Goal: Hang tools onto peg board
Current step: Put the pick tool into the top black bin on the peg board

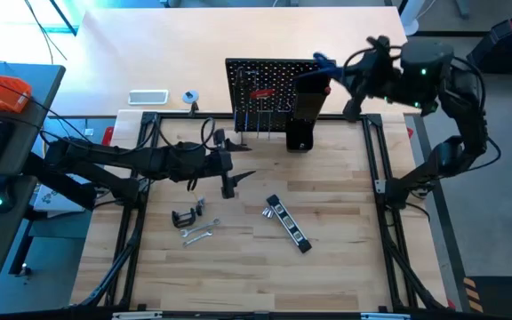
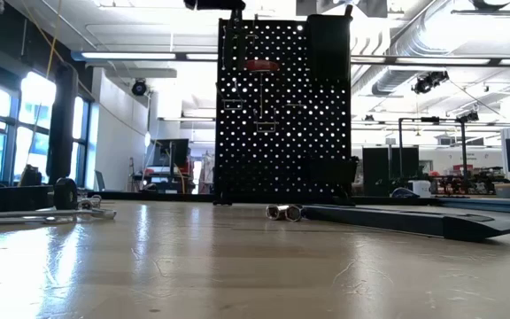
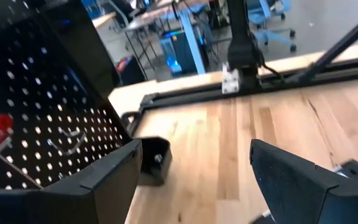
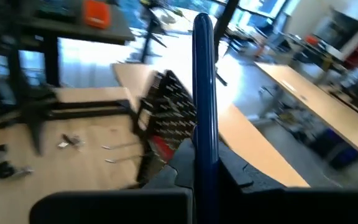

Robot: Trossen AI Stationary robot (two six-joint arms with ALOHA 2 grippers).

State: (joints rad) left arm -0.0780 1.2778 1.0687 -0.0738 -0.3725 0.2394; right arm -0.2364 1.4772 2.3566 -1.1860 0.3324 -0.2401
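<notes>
We saw the peg board (image 1: 265,93) standing upright at the far side of the table (image 1: 327,267). The right gripper (image 1: 332,71) was above it, fingers clamped on the blue-handled tool. The left gripper (image 1: 229,173) waited in front, fingers apart. The red-handled screwdriver (image 2: 261,66) hung on the board.

Open wood lies before the peg board (image 1: 269,89), but the C-clamp (image 1: 184,217), wrench (image 1: 199,235) and bar (image 1: 289,223) clutter mid-table.

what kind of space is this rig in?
Likely a robotics lab or workshop: exposed ceiling ducts, workbenches with equipment behind the upright black perforated peg board, and long tables.
</notes>
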